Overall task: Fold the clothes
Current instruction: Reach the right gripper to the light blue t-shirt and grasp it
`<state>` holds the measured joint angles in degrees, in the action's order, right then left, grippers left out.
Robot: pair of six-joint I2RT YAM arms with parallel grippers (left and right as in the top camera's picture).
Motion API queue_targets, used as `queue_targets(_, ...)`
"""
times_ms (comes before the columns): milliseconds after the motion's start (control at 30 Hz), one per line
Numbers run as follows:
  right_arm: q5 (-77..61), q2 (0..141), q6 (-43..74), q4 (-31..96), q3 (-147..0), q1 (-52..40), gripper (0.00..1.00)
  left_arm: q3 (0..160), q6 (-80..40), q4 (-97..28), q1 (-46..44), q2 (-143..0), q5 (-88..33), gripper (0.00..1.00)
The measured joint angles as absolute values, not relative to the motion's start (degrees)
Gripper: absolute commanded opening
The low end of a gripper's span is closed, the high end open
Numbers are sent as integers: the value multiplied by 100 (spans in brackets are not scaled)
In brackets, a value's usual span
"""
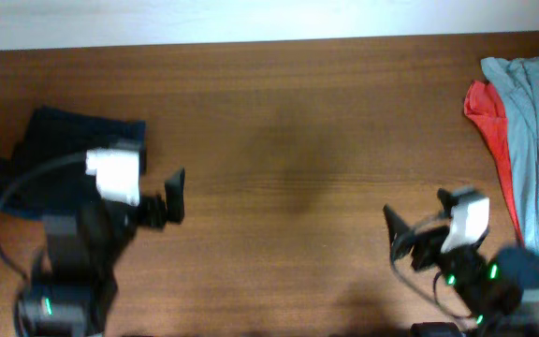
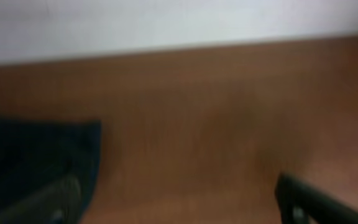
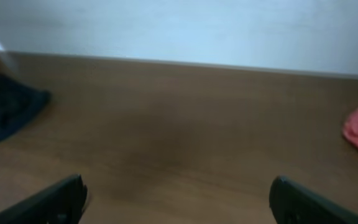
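**Both grippers wide, nothing in hand**

High above the table, the left gripper [image 1: 165, 198] hangs over bare wood with its jaws spread wide and empty; the dark navy garment [image 1: 64, 140] lies bunched just to its left, partly under the left arm; across the table [image 1: 288, 140], the right gripper [image 1: 417, 213] gapes too, holding nothing; the pale grey-blue T-shirt [image 1: 534, 140] sprawls to its right along the table's right edge, apart from the fingers; farther back, the orange-red shirt [image 1: 488, 117] peeks out from under the T-shirt's left side; only bare wood lies between the two arms; beyond it all, a pale wall [image 1: 251, 19].
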<state>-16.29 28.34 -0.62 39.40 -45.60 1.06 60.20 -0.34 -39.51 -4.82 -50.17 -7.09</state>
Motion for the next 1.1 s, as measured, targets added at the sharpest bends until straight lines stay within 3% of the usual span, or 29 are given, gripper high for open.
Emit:
queue_targets(100,-1492,4259,-19,5002,-6012,106,98,7734,-32,-5168,-482,-6368,-707,99)
queue_targets(333,-1457,6278,429,6416,-7244,248,99,8713,-32,-6003,-482,-7293,-1055,99)
queue_targets(467,-915,6928,1125,6615,-7262,1243,99,8713,-30,-6270,-482,-7461,-1138,99)
queue_targets(767,-248,8329,1778,6875,-7282,4534,99,8713,-32,-6298,-482,-7470,-1146,99)
queue_targets(867,-211,8702,1938,6650,-7282,5059,87,8713,-30,-6311,-482,-7470,-1162,99)
queue_targets(1100,213,9533,2110,6182,-7286,5725,80,8713,-30,-6361,-482,-7470,-1162,99)
